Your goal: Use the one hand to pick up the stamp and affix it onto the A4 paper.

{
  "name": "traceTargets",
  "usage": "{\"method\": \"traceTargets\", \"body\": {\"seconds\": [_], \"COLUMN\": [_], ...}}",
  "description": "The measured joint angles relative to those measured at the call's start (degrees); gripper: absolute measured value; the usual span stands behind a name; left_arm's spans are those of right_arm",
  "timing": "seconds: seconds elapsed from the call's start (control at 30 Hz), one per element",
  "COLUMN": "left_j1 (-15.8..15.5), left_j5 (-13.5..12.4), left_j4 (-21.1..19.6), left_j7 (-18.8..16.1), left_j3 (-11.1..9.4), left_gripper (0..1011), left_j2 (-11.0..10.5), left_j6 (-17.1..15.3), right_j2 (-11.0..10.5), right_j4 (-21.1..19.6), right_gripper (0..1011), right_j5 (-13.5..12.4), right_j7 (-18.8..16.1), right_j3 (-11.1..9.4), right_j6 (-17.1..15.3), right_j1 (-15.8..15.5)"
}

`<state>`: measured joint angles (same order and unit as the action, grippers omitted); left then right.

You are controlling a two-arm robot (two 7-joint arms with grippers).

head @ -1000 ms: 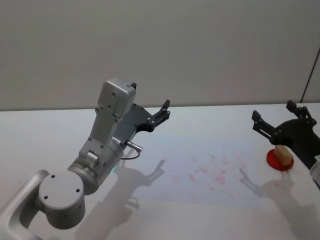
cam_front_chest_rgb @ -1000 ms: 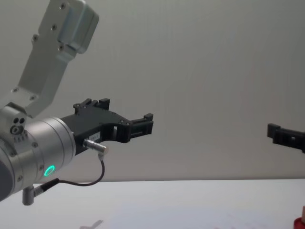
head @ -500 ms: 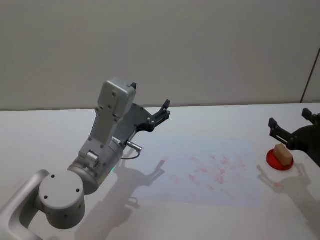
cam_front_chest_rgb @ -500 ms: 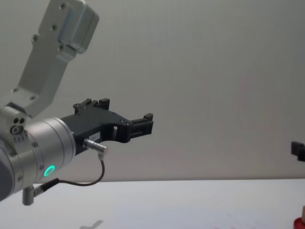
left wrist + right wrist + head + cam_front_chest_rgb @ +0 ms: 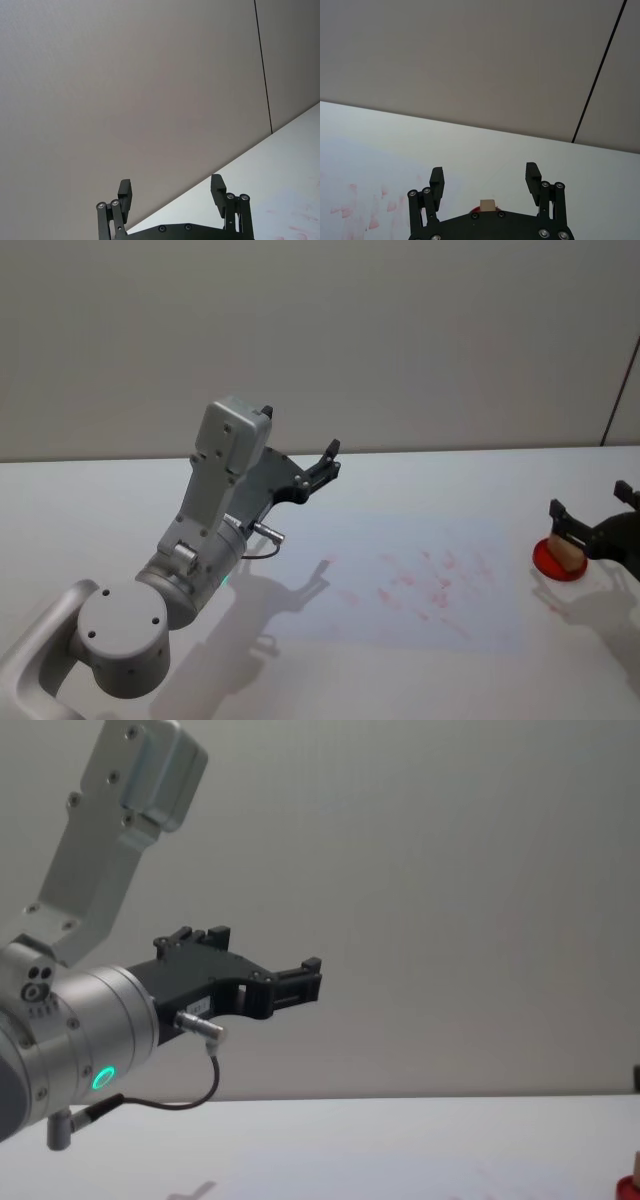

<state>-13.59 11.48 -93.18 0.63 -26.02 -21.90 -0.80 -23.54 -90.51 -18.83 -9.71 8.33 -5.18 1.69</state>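
Far right, right claw point(image 5: 590, 505) released beside stamp point(image 5: 565, 548) on red pad point(image 5: 545, 562), paper point(image 5: 400, 535) alongside, left claw point(image 5: 330, 460) released

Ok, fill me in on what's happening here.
The right claw is open and hovers at the right edge of the table, right by the stamp, which sits on a red round pad. The claw is not gripping the stamp. The A4 paper lies mid-table and already carries scattered red marks. The left claw is open and parked, raised above the table's left side.
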Motion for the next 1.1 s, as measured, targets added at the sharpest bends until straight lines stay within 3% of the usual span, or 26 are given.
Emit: {"method": "traceTargets", "body": {"seconds": [1.1], "left_j1": [0.0], "left_j5": [0.0], "left_j4": [0.0], "left_j7": [0.0], "left_j3": [0.0], "left_gripper": [1001], "left_j2": [0.0], "left_j6": [0.0], "right_j2": [1.6], "right_j4": [7.4], "right_gripper": [1001], "right_j5": [1.1], "right_j7": [0.1], "right_j3": [0.6], "right_j6": [-3.9], "right_j1": [2.7]}}
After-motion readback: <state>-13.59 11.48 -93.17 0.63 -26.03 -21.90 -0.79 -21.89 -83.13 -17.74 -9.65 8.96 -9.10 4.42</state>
